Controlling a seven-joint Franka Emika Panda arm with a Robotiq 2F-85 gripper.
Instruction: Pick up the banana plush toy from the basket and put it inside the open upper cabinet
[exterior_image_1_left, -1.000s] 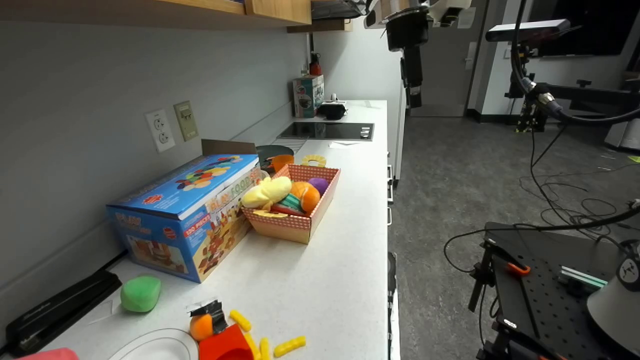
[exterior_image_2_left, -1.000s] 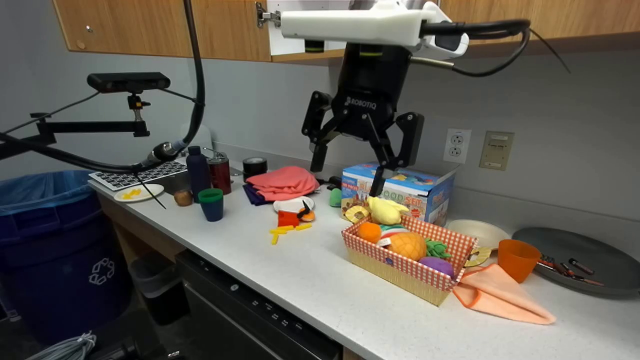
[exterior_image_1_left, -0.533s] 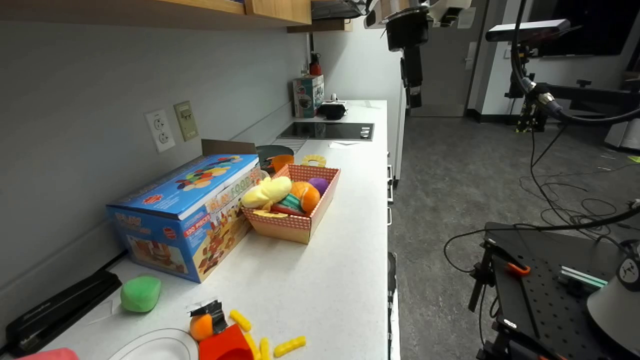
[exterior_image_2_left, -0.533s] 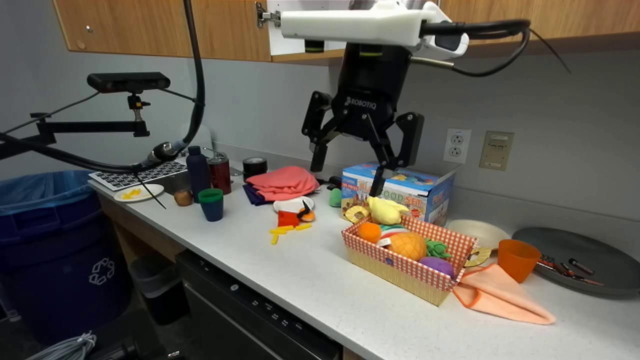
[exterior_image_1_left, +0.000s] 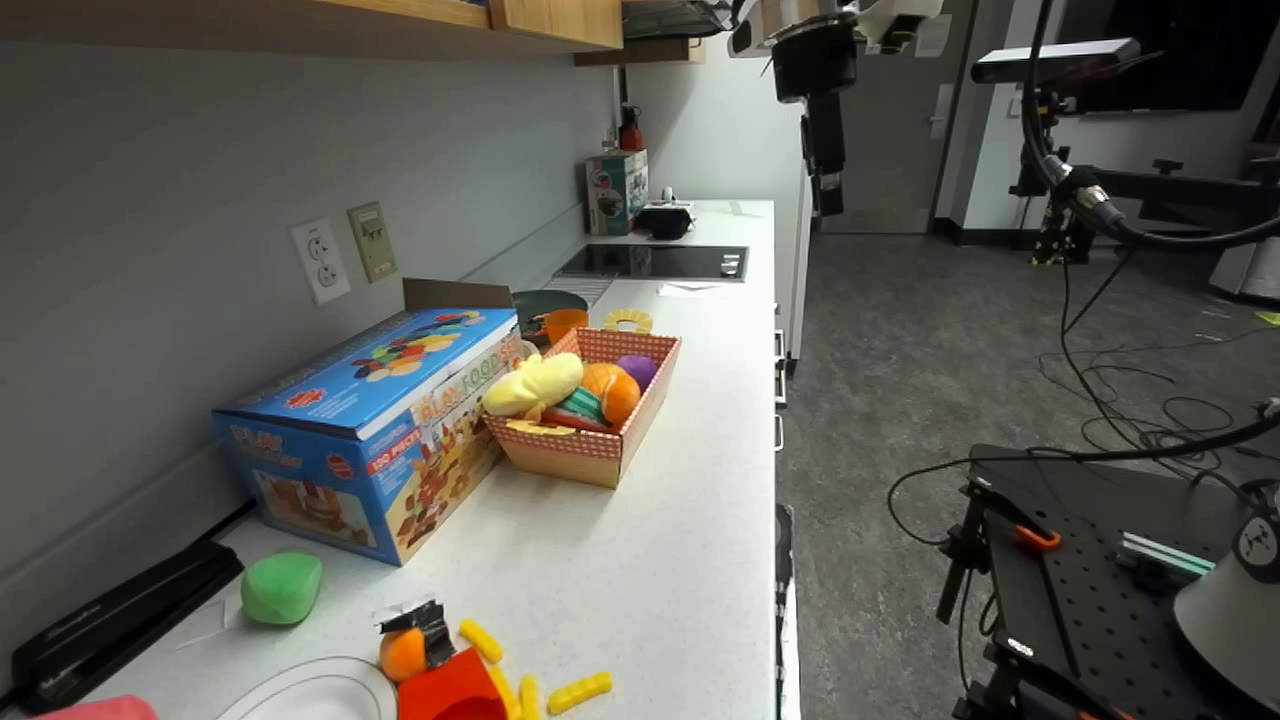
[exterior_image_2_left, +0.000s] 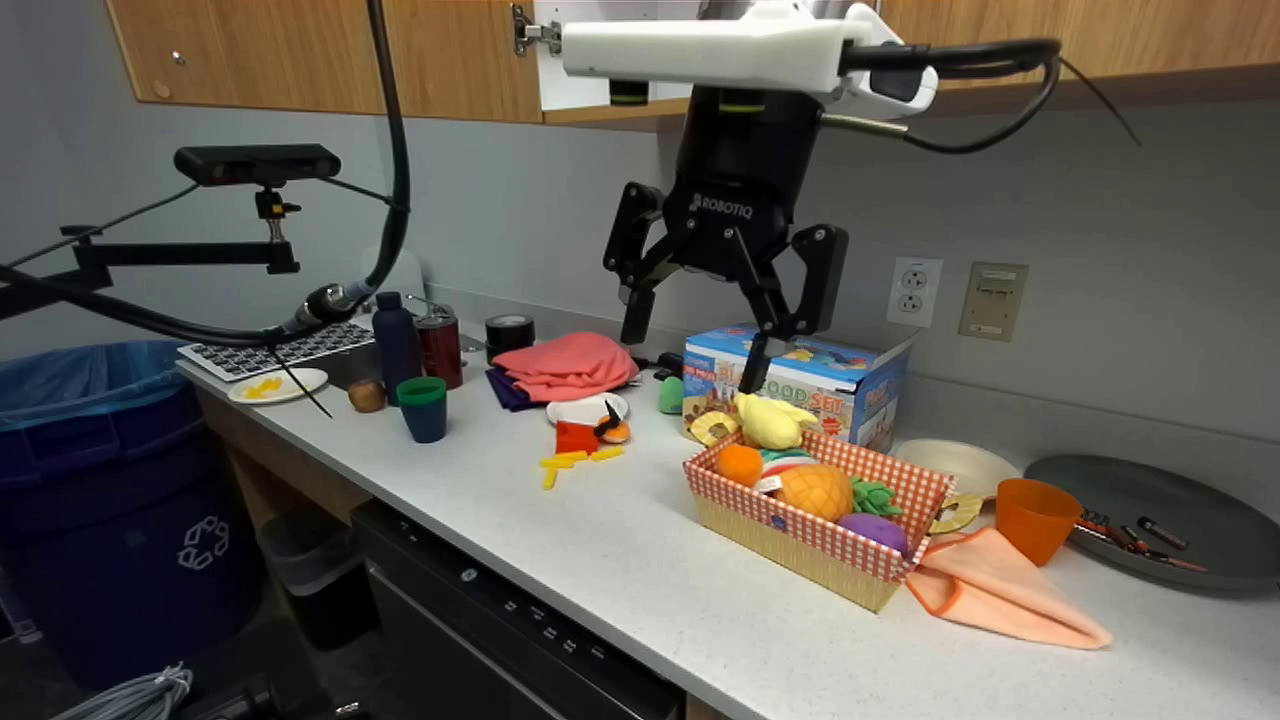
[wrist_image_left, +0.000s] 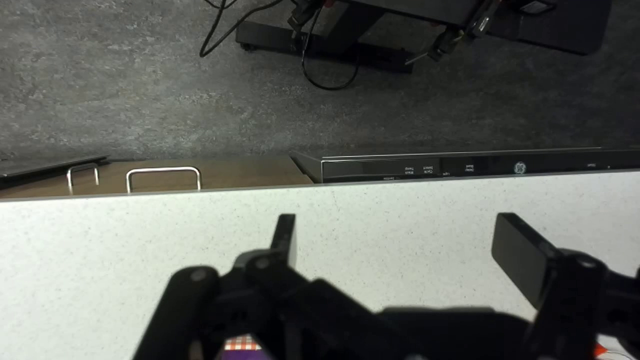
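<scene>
The yellow banana plush (exterior_image_1_left: 535, 386) lies on top of other plush food at one end of the basket (exterior_image_1_left: 555, 462). Both exterior views show the plush (exterior_image_2_left: 770, 422) and the basket (exterior_image_2_left: 780, 540) with its red-checked lining. My gripper (exterior_image_2_left: 695, 350) is open and empty, high above the counter and apart from the basket. It hangs beyond the counter's front edge in an exterior view (exterior_image_1_left: 828, 195). In the wrist view, its fingers (wrist_image_left: 397, 245) are wide apart over white counter; the banana is out of view there. The upper cabinet's interior (exterior_image_2_left: 590, 92) shows, partly hidden by my arm.
A blue play food box (exterior_image_1_left: 420, 430) stands beside the basket against the wall. An orange cup (exterior_image_2_left: 1035, 520), a dark plate (exterior_image_2_left: 1200, 540) and a peach cloth (exterior_image_2_left: 1005, 595) are near its other end. The cabinet door (exterior_image_2_left: 330, 55) stands at upper left.
</scene>
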